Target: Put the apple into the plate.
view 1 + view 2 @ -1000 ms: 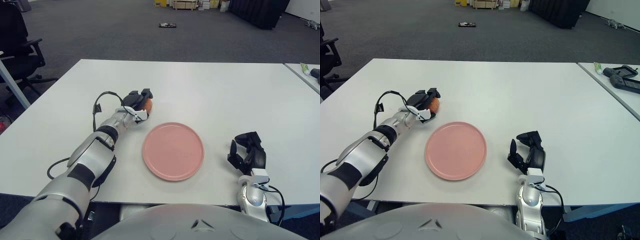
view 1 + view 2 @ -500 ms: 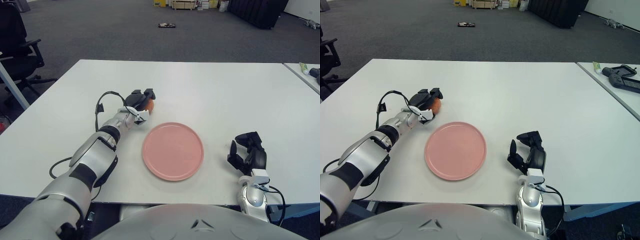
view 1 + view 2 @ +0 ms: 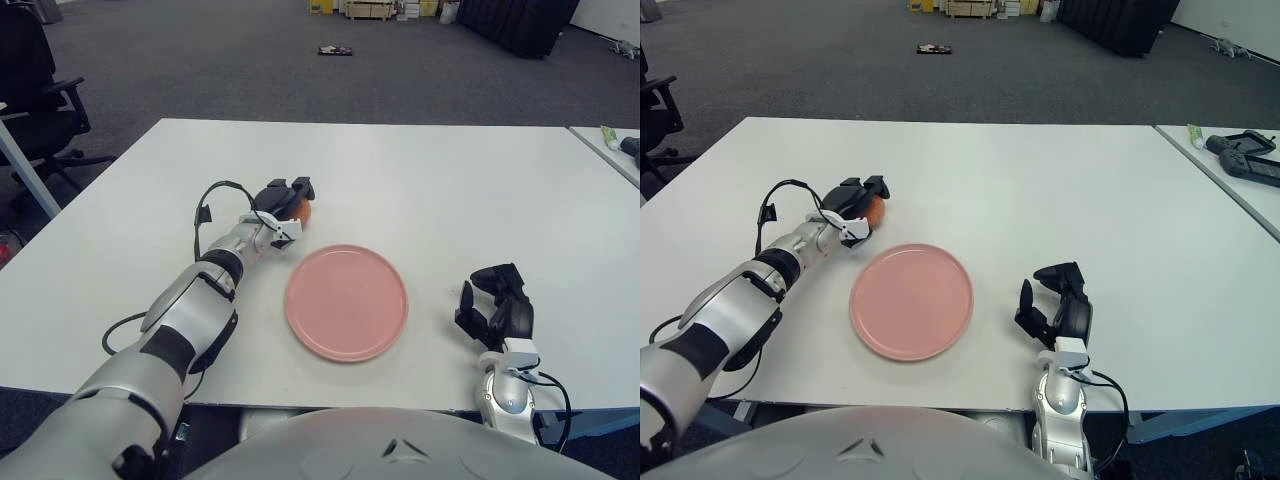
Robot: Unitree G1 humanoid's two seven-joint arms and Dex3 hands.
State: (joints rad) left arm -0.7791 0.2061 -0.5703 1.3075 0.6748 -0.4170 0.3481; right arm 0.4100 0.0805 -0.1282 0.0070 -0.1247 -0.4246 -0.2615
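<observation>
A reddish-orange apple (image 3: 299, 209) shows just past the far-left rim of the pink plate (image 3: 346, 301), mostly covered by my left hand (image 3: 287, 200). The dark fingers (image 3: 862, 194) of that hand curl over the apple from above and hold it, close above the white table. The plate lies flat near the front middle of the table with nothing on it. My right hand (image 3: 497, 305) shows to the right of the plate near the table's front edge, fingers loosely spread and holding nothing.
The white table (image 3: 420, 180) stretches wide behind the plate. A second table at the far right carries a small tube (image 3: 1196, 135) and a dark device (image 3: 1244, 153). An office chair (image 3: 35, 90) stands off the left side.
My left hand with the apple has shifted slightly away from me and a little right, staying near the plate's far-left rim. The right hand has not moved.
</observation>
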